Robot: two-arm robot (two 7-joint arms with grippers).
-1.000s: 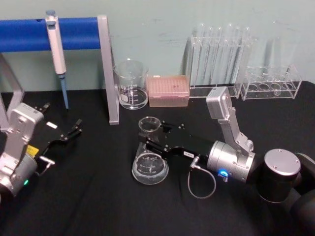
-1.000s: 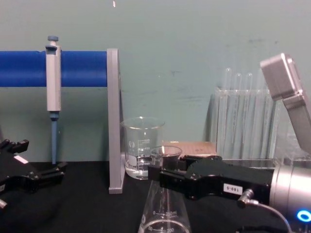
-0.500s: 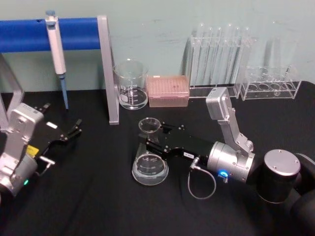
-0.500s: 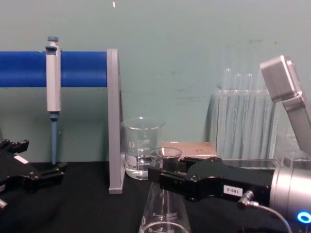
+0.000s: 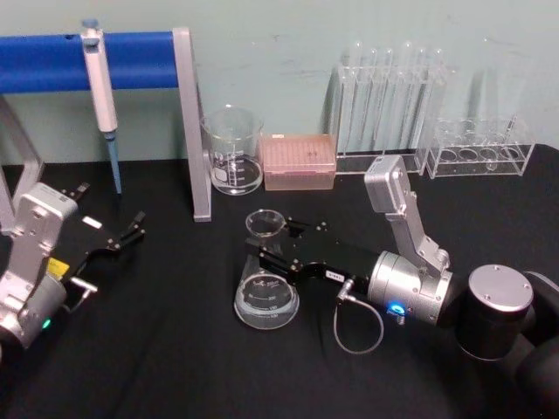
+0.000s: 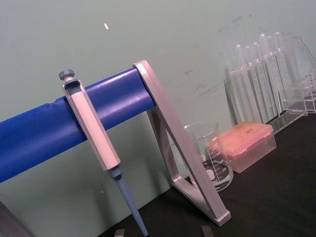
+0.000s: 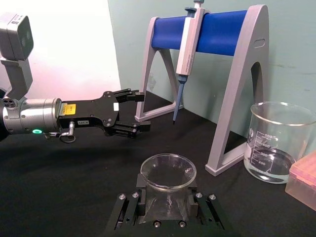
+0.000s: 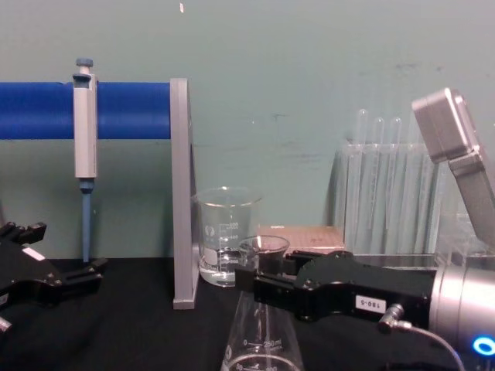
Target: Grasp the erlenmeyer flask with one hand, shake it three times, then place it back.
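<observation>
From the head view, the erlenmeyer flask (image 5: 266, 301) stands upright near the middle of the black table (image 5: 175, 367), at about 5 o'clock from the beaker (image 5: 233, 150); the right gripper (image 5: 274, 246) reaches in from 3 o'clock, its jaws closed on the flask's neck just under the rim. Whether the base touches the table I cannot tell. The left gripper (image 5: 122, 237) lies parked at 9 o'clock of the flask, well apart, jaws spread and holding nothing. Through the left wrist view, a pipette (image 6: 91, 131) hangs on the blue stand (image 6: 39, 128), the beaker and a pink tip box (image 6: 245, 143) beside its grey leg, test tubes (image 6: 259, 74) beyond. Through the right wrist view, two black fingers (image 7: 129, 210) press the neck from either side. Across the chest view, the flask rises at 6 o'clock, the beaker behind at 11 o'clock.
</observation>
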